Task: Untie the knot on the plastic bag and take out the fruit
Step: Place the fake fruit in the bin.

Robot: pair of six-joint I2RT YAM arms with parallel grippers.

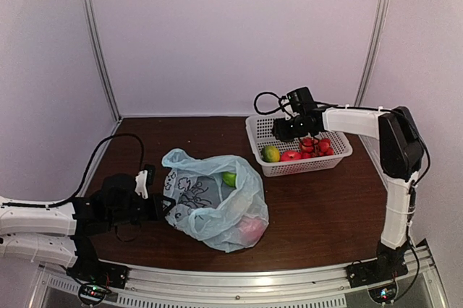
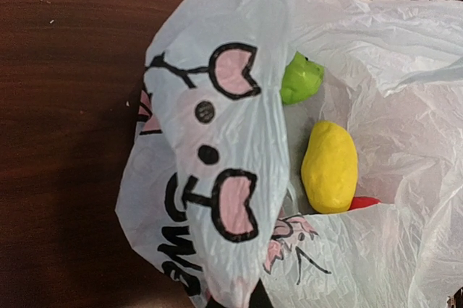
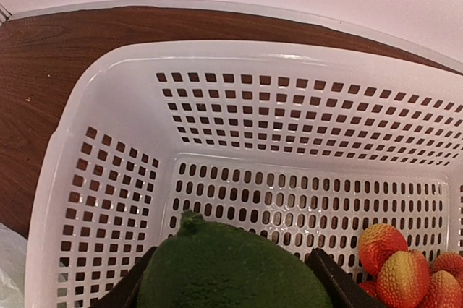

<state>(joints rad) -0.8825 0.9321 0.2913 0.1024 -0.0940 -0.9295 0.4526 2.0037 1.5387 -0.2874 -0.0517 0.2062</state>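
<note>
The white perforated basket (image 1: 307, 168) stands at the right back of the dark wooden bench (image 1: 318, 207), so I'll put everything in there. The right hand (image 1: 283, 131) hangs over the basket's left end. Seen from its wrist, its two fingers (image 3: 329, 283) stand fairly wide and press against either side of a dark green fruit (image 3: 231, 264), which it holds just above the basket's floor. A cluster of red-and-yellow round fruits (image 3: 401, 272) lies in the basket's right half. From above, a red fruit (image 1: 291, 155) also shows near the middle of the basket, beside the cluster.

The plastic bag (image 1: 213, 203) lies to the left of the basket and nearer the arms' bases, apart from it. It is pale blue, thin, and printed with black cartoon drawings. Its mouth gapes open upwards, and one loop handle (image 1: 177, 157) lies loose at the bag's back corner, on the side away from the basket. A lime-green fruit (image 2: 300, 80) sits just inside the mouth on the side closest to the basket. A yellow lemon (image 2: 329, 167) lies deeper in beside it, with a sliver of something red (image 2: 364, 203) at its end. A reddish round fruit (image 1: 249, 230) shows through the film at the bag's near corner.

The left hand (image 1: 166, 207) is on the side of the bag farthest from the basket. It is shut tight and looks to be pinching the bag's edge there.
</note>
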